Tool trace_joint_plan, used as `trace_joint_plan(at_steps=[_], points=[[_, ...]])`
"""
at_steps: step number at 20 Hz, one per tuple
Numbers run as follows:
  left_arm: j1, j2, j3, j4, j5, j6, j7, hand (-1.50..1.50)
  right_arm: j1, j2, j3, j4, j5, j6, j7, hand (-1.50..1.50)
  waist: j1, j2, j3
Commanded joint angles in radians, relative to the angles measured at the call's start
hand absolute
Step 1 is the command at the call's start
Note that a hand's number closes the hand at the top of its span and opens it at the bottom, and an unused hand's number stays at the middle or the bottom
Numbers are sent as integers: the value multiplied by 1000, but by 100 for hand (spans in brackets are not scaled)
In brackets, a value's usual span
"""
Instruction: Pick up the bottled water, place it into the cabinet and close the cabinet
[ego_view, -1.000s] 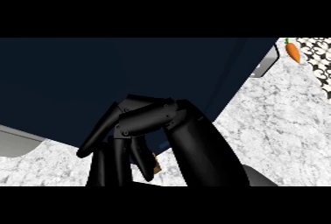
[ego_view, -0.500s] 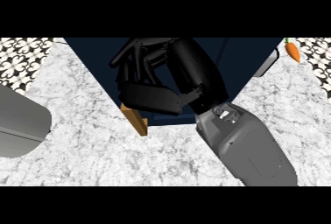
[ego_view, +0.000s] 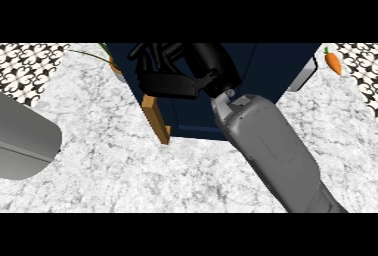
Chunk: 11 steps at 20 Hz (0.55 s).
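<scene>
My right hand (ego_view: 174, 80) sits at the top centre, at the end of the grey right forearm (ego_view: 266, 145) that rises from the lower right. Its fingers (ego_view: 151, 52) reach upward, relaxed, and lie against the dark blue cabinet (ego_view: 258, 65). They hold nothing. Just below and left of the hand, the wooden handle of the cabinet door (ego_view: 156, 120) stands out from the blue front. No bottled water shows anywhere in the head view. My left hand is out of the picture.
A grey rounded body (ego_view: 22, 140), seemingly my left forearm, fills the left edge. One carrot (ego_view: 332, 61) lies at the top right by the patterned wall, and another with green leaves (ego_view: 112, 61) at the top left. Marble counter (ego_view: 148, 180) spreads below.
My right hand has moved up and away across the picture, along the cabinet front. The forearm now fills the lower right, and the wooden door handle shows longer.
</scene>
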Motion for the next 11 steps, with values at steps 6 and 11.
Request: trace_joint_plan(at_steps=[6,11], points=[[-26,8,3,-18,20,-14,31,150,-41,-56,-94,271,17,-20,-96,150,10,45,-1],[-58,6,-2,-29,24,2,50,150,-33,-30,-73,321,24,-13,-153,150,12,49,-1]])
